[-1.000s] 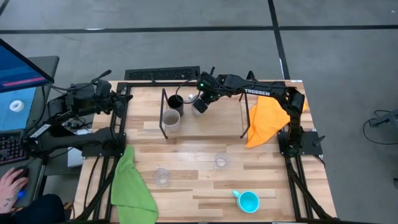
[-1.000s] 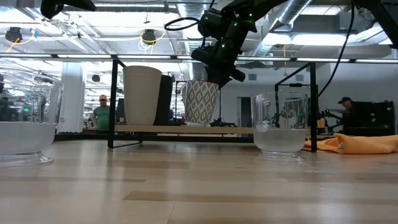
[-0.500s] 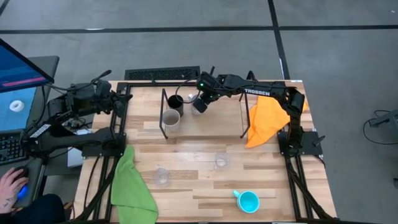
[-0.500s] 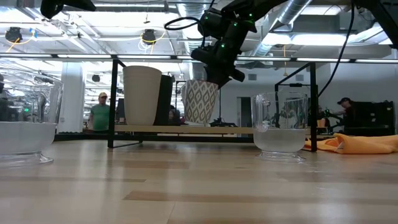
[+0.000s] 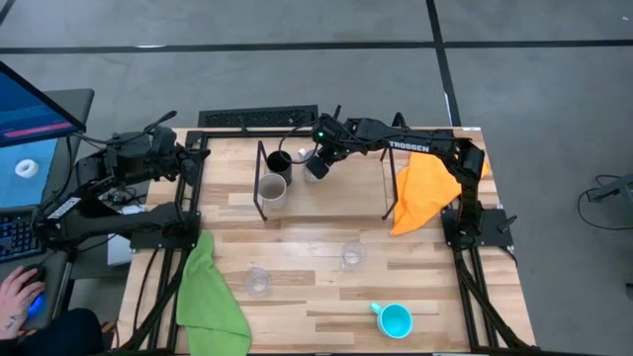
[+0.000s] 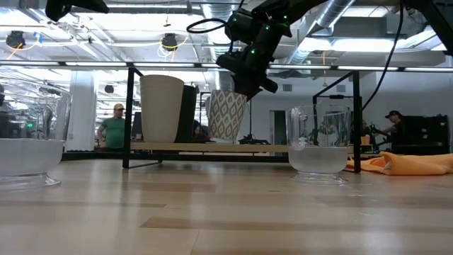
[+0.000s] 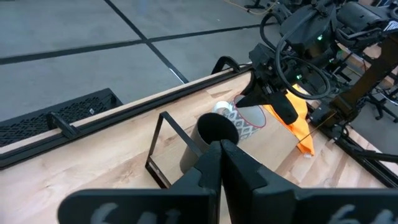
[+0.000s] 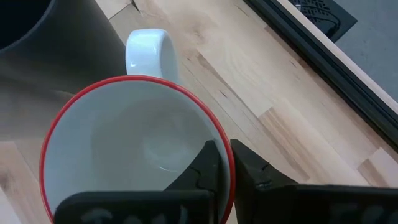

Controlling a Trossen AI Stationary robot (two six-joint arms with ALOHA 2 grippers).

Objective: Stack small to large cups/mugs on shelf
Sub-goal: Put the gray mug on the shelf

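Change since the earlier frames: none; the white mug (image 6: 228,113) still tilts over the shelf (image 6: 241,147). Right hand (image 8: 225,163): pinching the mug's red rim, one finger inside, one outside. Black mug (image 5: 279,161) and grey-beige mug (image 5: 272,188): on the shelf. Two glass cups (image 5: 352,254) and light blue mug (image 5: 395,319): on the table (image 5: 316,287). Left hand (image 7: 221,163): pressed together, at the table's left edge.

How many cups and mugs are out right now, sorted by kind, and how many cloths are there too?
Mugs: 4 (grey-beige mug, black mug, white patterned mug held at its rim by the right gripper, light blue mug)
Clear glass cups: 2
Cloths: 2 (green cloth, orange cloth)
Total: 8
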